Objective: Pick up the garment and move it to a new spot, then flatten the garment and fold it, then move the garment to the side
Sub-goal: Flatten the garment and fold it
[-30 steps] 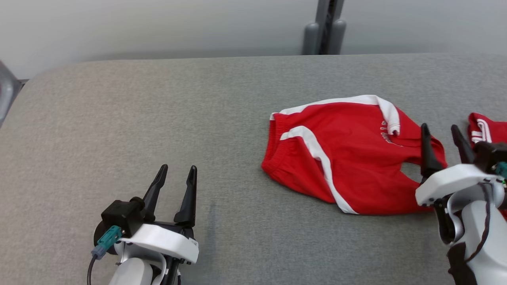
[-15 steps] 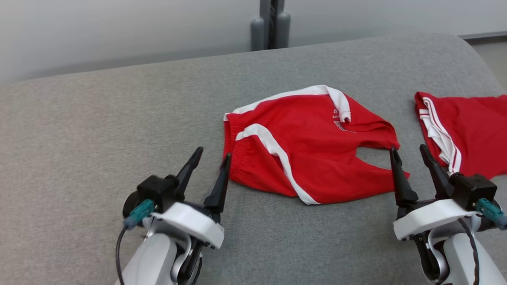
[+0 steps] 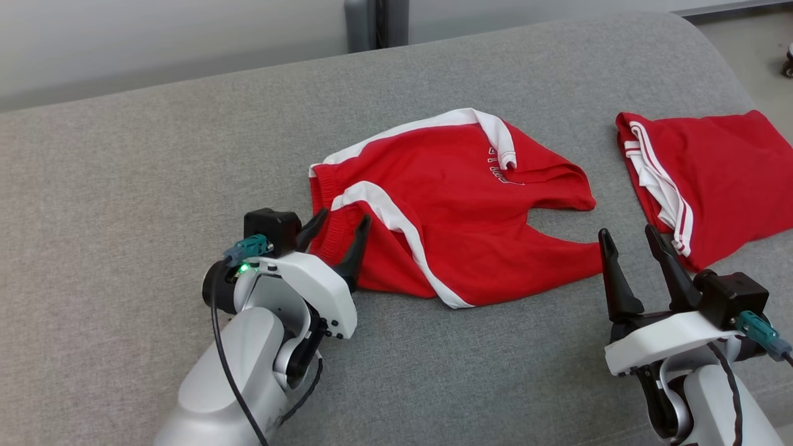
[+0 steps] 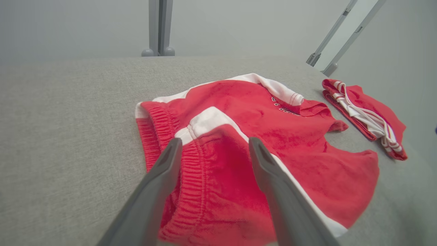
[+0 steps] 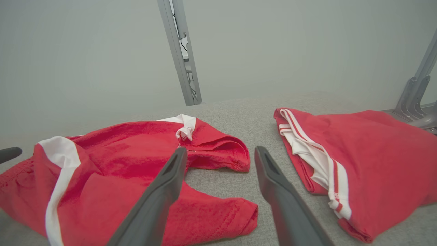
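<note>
Left end effector hovers spread above garment.

The left claw has advanced over the red garment's elastic waistband

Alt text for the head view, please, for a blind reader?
Crumpled red shorts with white stripes lie on a grey table, the open left claw at their waistband. The open right claw stands near a second red garment.
</note>
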Available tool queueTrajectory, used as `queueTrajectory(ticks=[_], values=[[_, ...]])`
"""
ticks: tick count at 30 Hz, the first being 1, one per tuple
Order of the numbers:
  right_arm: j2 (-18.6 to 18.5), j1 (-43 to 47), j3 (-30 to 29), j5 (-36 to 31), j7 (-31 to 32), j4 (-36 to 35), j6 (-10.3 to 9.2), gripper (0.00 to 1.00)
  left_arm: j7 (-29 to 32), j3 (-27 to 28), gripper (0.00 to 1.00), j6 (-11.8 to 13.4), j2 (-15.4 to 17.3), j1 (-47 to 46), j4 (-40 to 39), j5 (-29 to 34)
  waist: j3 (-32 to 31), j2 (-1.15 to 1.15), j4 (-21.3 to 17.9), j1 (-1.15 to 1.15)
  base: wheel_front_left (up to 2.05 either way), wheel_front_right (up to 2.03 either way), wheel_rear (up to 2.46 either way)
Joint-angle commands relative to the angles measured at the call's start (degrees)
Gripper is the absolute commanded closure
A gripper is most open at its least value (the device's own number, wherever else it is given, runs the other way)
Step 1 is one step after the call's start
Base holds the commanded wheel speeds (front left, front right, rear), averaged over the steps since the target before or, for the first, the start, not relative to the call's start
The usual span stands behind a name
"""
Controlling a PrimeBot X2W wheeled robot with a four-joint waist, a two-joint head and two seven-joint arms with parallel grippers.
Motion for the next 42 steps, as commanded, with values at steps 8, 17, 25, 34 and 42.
queueTrajectory(ticks=[8,17,25,34,42], values=[[0.6,-1.0,-0.1,-0.6,-0.4,-0.2,-0.02,0.00,3.2,-1.2,0.00,0.0,0.3,-4.6,5.1,-0.8,1.7,0.00,-1.2,0.00,0.00,0.00,0.00],[1.1,-1.2,0.3,-1.4,-0.4,0.3,-0.02,0.00,-0.3,-0.8,1.00,-1.3,0.3,-7.4,7.2,-2.1,2.1,0.00,-1.2,0.00,0.00,0.00,0.00],[1.0,-1.3,-0.1,-2.7,-0.4,0.6,-0.02,0.00,-11.3,-0.4,1.00,-3.6,2.1,-9.7,5.8,0.4,0.6,0.00,0.8,0.00,0.00,0.00,0.00],[0.5,-0.9,-0.1,-3.3,-0.4,1.1,-0.02,0.00,-13.0,0.2,1.00,-6.0,8.1,-3.3,-8.9,9.9,-0.1,0.00,5.2,0.00,0.00,0.00,0.00],[0.4,-0.2,0.3,-3.4,-0.4,2.3,-0.02,0.00,-13.0,-5.7,0.82,-6.7,16.3,5.4,-20.2,18.2,-1.5,0.00,9.0,0.00,0.00,0.00,0.00]])
